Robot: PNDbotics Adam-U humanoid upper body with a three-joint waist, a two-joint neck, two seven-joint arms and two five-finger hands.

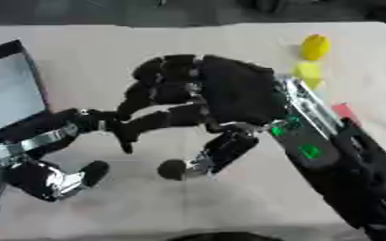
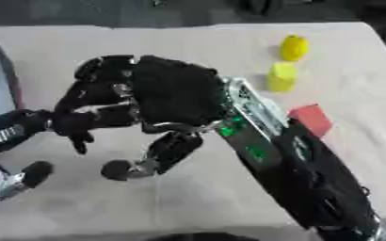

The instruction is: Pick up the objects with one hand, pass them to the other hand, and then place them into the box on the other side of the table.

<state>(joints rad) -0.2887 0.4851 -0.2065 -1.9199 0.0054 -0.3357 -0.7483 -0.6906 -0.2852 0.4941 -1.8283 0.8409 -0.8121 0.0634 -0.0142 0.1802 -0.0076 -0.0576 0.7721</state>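
My right hand (image 1: 229, 89) hangs over the middle of the table, back towards me, its arm (image 1: 336, 169) coming up from the lower right. My left hand (image 1: 64, 127) reaches in from the lower left, its fingers at the right hand's fingertips and the thumb (image 1: 91, 172) spread apart below. No object shows between the two hands; the space under the right palm is hidden. A round yellow object (image 1: 315, 46), a yellow block (image 1: 308, 71) and a red block (image 2: 311, 119) lie at the far right.
A dark-rimmed box (image 1: 33, 75) with a pale inside stands at the left edge. The table's far edge (image 1: 188, 23) runs across the top. Bare tabletop (image 1: 196, 207) lies in front of the hands.
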